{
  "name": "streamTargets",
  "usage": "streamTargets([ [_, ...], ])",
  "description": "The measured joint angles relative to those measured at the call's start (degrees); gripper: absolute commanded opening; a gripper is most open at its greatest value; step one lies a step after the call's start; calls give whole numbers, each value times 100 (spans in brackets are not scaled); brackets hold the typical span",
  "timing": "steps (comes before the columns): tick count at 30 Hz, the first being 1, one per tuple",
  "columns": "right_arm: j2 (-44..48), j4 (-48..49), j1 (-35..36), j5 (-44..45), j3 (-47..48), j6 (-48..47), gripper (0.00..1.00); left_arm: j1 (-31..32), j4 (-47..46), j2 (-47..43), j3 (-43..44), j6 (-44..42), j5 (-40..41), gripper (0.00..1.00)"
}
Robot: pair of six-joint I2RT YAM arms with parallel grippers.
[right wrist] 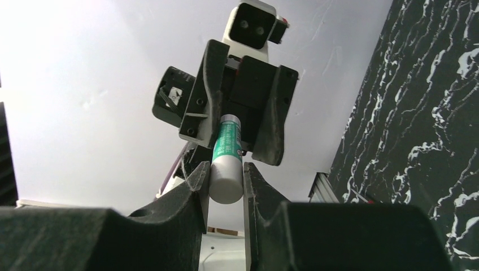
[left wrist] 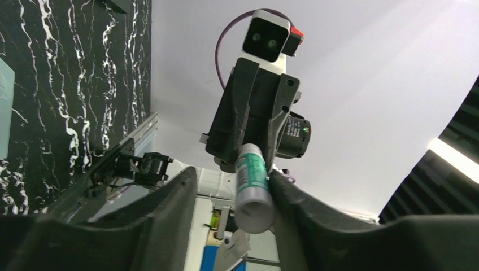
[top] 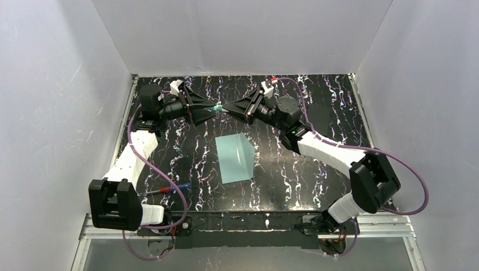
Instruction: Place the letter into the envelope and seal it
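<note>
- Glue stick (right wrist: 226,164) hangs level in the air over the far middle of the black marbled table (top: 316,169), its long axis running from one arm's jaws to the other's.
- The right gripper (right wrist: 225,168) has the stick's white end clamped between both fingers, jaws narrowed to the width of the tube.
- The left gripper (left wrist: 233,176) surrounds the other end but does not clamp it. Its jaws stand apart, the tube leans on one finger, and a clear gap shows beside the other.
- The envelope (top: 234,159), pale teal, lies flat on the table between the two arms, on the base side of the meeting jaws and below them.
- The envelope's long axis runs roughly from the near edge toward the far edge, slightly skewed. A crease shows along its right side; whether the flap is up or down cannot be told.
- The letter is not visible in any view; whether it sits inside the envelope cannot be told.
- Both grippers hover about equally far from the envelope. Though only the right one grips the stick, the left is closing on it and looks the likelier arm to carry the stick back and down toward the flap for sealing.
</note>
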State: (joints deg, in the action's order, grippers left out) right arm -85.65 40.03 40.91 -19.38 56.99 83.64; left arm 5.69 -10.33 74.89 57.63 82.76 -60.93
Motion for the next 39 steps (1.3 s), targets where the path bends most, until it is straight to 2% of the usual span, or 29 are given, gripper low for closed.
streamTargets([
  [6,-188,-125,0,-153,90,-109,1,-22,0,2,0,-42,-107,22],
  [9,-247,-179,0,-208,142,-129,1,-24,-2,35,0,-33,-146,0],
  [25,-258,-138,-203,-557,149,-286,1,-24,-31,195,127,-339,-205,0],
  [35,-20,291,-334,-693,-343,-223,1,57,22,216,127,-413,-286,0],
  [39,295,525,-957,-590,-748,-125,1,-428,4,256,144,-442,11,0],
])
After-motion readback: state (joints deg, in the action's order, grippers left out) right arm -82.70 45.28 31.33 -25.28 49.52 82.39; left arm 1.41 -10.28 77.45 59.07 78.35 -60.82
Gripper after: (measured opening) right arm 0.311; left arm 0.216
